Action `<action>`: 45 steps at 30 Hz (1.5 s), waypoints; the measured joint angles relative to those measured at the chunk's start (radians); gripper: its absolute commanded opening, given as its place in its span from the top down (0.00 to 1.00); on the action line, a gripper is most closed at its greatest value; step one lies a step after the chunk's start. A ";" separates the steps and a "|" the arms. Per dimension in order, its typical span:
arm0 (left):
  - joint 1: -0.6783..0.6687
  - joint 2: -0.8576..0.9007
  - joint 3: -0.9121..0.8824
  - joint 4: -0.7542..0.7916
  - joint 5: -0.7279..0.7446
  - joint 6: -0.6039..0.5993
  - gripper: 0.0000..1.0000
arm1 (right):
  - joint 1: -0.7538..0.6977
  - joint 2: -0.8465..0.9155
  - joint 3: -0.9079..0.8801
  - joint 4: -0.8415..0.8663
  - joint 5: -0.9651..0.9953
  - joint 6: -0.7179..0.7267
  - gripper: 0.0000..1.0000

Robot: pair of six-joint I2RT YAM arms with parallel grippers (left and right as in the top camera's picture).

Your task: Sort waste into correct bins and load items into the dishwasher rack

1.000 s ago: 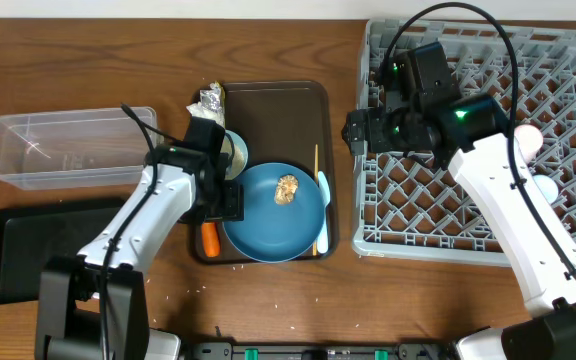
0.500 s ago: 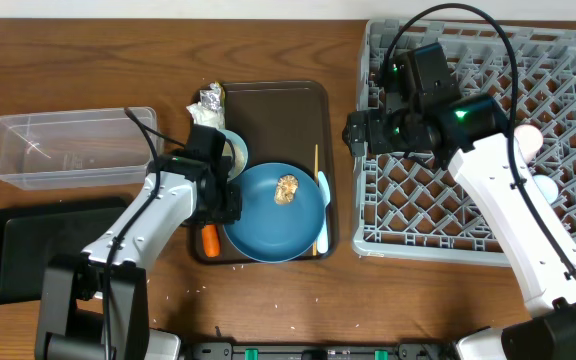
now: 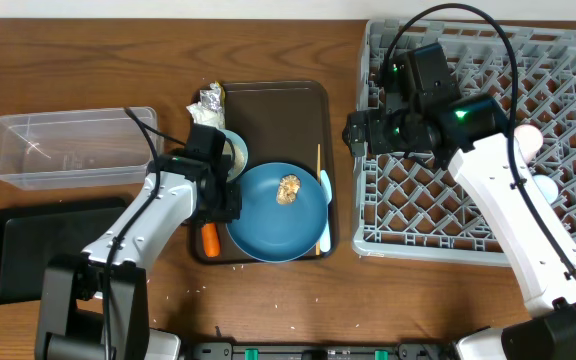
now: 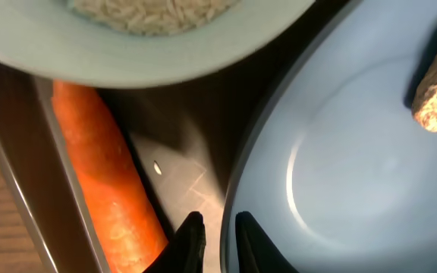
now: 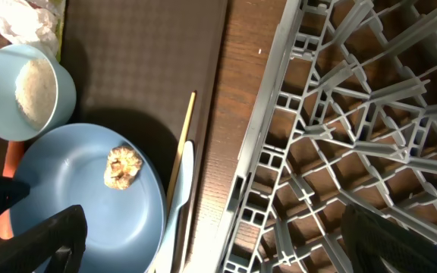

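Dishwasher rack (image 3: pixel 568 80) is set beside the brown tray (image 3: pixel 278 110), its edge overhung by the right gripper (image 3: pixel 356 131), fingers spread wide, empty. On the tray, the blue plate (image 3: pixel 268 225), carrying a brown lump (image 3: pixel 288 188), has the left gripper (image 4: pixel 218 239) closing on its rim, beside the carrot (image 4: pixel 105 174).

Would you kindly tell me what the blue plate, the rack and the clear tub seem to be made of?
The blue plate looks like glazed ceramic or melamine: smooth, with soft glossy highlights. The rack looks like moulded grey plastic, matte, with lattice ribs. The clear tub looks like thin transparent plastic; the wooden table shows through it.
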 measured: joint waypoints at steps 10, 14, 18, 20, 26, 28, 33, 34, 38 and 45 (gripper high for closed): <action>-0.001 0.000 -0.013 0.029 -0.003 0.008 0.94 | 0.000 0.000 0.000 -0.002 0.000 0.000 0.01; -0.001 -0.004 -0.008 -0.011 -0.003 0.008 0.94 | 0.000 0.000 0.000 -0.003 0.000 0.000 0.01; -0.001 -0.048 0.025 -0.089 -0.012 0.008 0.94 | 0.000 0.000 0.000 -0.004 0.000 0.000 0.01; -0.001 -0.107 0.056 -0.106 -0.022 0.009 0.94 | 0.000 0.000 0.000 -0.005 0.000 0.000 0.02; 0.000 -0.286 0.121 -0.106 -0.045 0.012 0.94 | 0.000 0.000 0.000 -0.005 0.000 0.000 0.01; 0.000 -0.319 0.122 -0.111 -0.045 0.012 0.94 | 0.000 0.000 0.000 -0.005 0.000 0.000 0.01; 0.000 -0.296 0.121 -0.116 -0.060 0.012 0.94 | 0.000 0.000 0.000 -0.006 0.000 0.000 0.01; 0.000 -0.288 0.119 -0.116 -0.063 0.012 0.94 | 0.000 0.000 0.000 -0.005 0.000 0.000 0.01; 0.000 -0.219 0.101 -0.118 -0.071 0.012 0.94 | 0.000 0.000 0.000 -0.006 0.000 0.000 0.01; 0.000 -0.057 0.086 -0.116 -0.108 0.015 0.94 | 0.000 0.000 0.000 -0.008 0.000 0.000 0.01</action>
